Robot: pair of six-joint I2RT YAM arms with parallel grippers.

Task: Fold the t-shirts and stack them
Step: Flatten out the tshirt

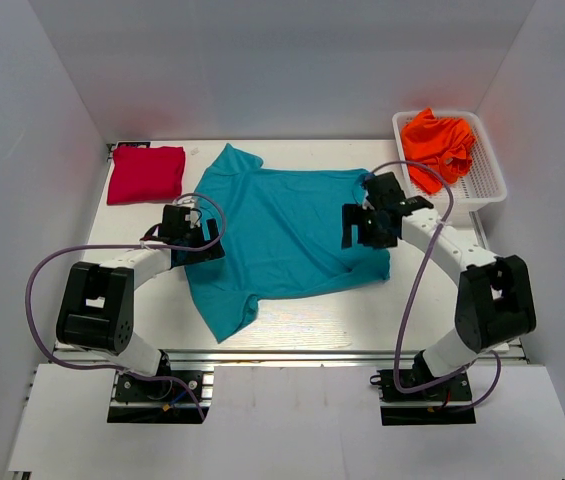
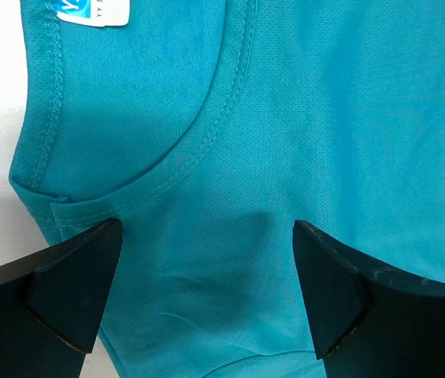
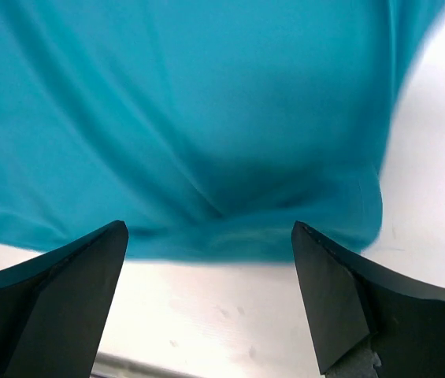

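Left end effector (image 2: 206,291) wide open, holding nothing, poised over the teal t-shirt (image 1: 282,235) just below its collar (image 2: 206,142). Right end effector (image 3: 210,291) also wide open and empty, over the shirt's rumpled right edge. Teal shirt lies spread mid-surface (image 1: 312,320). Folded red t-shirt (image 1: 146,174) far left. Orange t-shirt (image 1: 440,140) bunched in white basket (image 1: 492,185) far right.

The teal tee (image 1: 282,235) filled the middle of the tabletop (image 1: 362,310). Bare strips lay open at 6 o'clock and, narrowly, at 3 o'clock. A red tee (image 1: 146,174) sat at 10 o'clock, a slim gap beside it; a basket (image 1: 482,185) with an orange tee (image 1: 440,140) blocked 2 o'clock. White walls (image 1: 262,60) closed 9, 12 and 3 o'clock.
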